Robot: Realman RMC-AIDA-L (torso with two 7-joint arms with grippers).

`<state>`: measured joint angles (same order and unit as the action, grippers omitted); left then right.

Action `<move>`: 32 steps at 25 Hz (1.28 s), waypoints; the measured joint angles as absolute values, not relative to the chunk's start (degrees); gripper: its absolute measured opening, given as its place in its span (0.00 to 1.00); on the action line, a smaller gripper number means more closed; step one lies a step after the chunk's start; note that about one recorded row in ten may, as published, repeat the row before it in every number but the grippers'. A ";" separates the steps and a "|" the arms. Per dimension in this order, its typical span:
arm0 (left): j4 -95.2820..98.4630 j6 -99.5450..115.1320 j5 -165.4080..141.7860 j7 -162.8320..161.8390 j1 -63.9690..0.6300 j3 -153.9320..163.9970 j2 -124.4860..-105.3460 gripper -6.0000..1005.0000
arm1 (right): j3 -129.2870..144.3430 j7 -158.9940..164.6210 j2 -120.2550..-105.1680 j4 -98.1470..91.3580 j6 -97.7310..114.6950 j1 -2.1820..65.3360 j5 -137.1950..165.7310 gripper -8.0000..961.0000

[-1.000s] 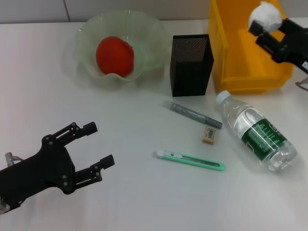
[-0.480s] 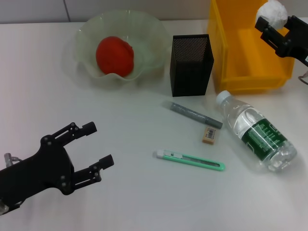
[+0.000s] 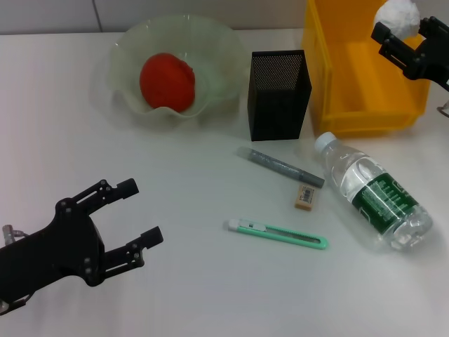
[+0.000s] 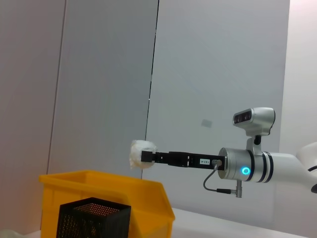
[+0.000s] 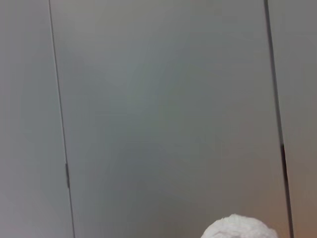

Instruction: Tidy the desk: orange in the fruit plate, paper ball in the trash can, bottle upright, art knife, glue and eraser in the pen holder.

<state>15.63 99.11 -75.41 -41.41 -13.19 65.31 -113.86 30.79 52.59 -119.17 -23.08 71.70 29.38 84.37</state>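
Observation:
My right gripper is shut on the white paper ball, held high over the far right part of the yellow bin, the trash can. In the left wrist view the paper ball hangs above the bin. The orange lies in the pale fruit plate. The black mesh pen holder stands beside the bin. The bottle lies on its side. The grey glue stick, eraser and green art knife lie on the table. My left gripper is open at front left.
The white table stretches to the front. A grey panelled wall stands behind the bin.
The right gripper carried the paper ball to the right and slightly farther back over the bin. The left gripper drifted a little towards the front.

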 joint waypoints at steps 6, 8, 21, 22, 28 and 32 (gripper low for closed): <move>15.48 99.82 -75.46 -41.49 -12.93 65.30 -113.69 0.81 | 30.61 52.52 -119.23 -23.19 71.59 29.34 84.37 0.75; 15.46 99.85 -75.45 -41.49 -12.84 65.30 -113.65 0.81 | 30.59 52.52 -119.26 -23.20 71.56 29.31 84.37 0.85; 15.38 100.29 -75.54 -41.48 -12.83 65.30 -113.64 0.81 | 30.58 52.81 -119.27 -23.20 71.53 29.27 84.37 0.85; 15.38 100.29 -75.55 -41.48 -12.83 65.30 -113.63 0.81 | 30.58 52.82 -119.27 -23.21 71.53 29.26 84.37 0.85; 15.41 100.29 -75.59 -41.48 -12.83 65.30 -113.64 0.81 | 30.82 54.68 -119.16 -23.11 72.49 29.08 83.72 0.85; 15.46 100.27 -75.59 -41.48 -12.83 65.30 -113.64 0.81 | 31.08 59.48 -118.54 -24.38 78.82 27.93 84.06 0.85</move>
